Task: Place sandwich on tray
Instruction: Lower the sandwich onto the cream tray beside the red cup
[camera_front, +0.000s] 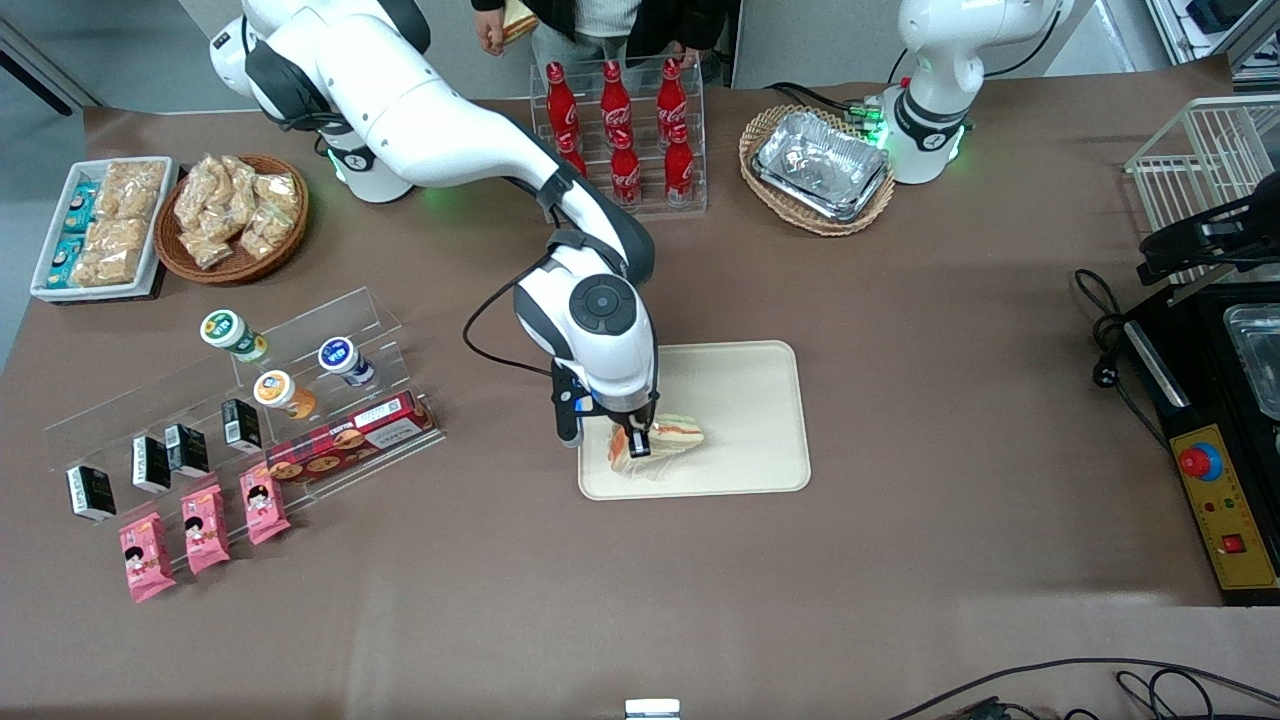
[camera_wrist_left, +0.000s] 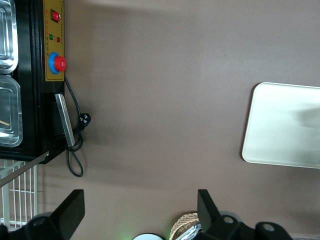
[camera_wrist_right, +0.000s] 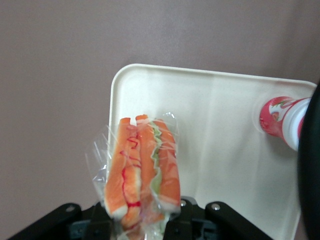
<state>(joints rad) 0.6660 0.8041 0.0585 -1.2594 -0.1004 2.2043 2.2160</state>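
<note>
The sandwich (camera_front: 672, 436) is a clear-wrapped wedge with orange and white filling, and my right gripper (camera_front: 640, 441) is shut on it. It hangs low over the corner of the cream tray (camera_front: 745, 385) that is nearest the front camera, toward the working arm's end. I cannot tell whether it touches the tray. The wrist view shows the sandwich (camera_wrist_right: 142, 167) upright between the black fingers (camera_wrist_right: 102, 222) of the gripper (camera_wrist_right: 142, 222), with the tray (camera_wrist_right: 225, 130) beneath it. The tray's edge (camera_wrist_left: 285, 125) also shows in the left wrist view.
A red-and-white bottle-like object (camera_wrist_right: 280, 120) stands at the tray's rim. Cola bottles (camera_front: 620, 125) and a wicker basket of foil trays (camera_front: 818, 170) lie farther from the camera. An acrylic rack (camera_front: 300, 400) and pink packets (camera_front: 205, 525) lie toward the working arm's end. A black machine (camera_front: 1215, 430) sits at the parked arm's end.
</note>
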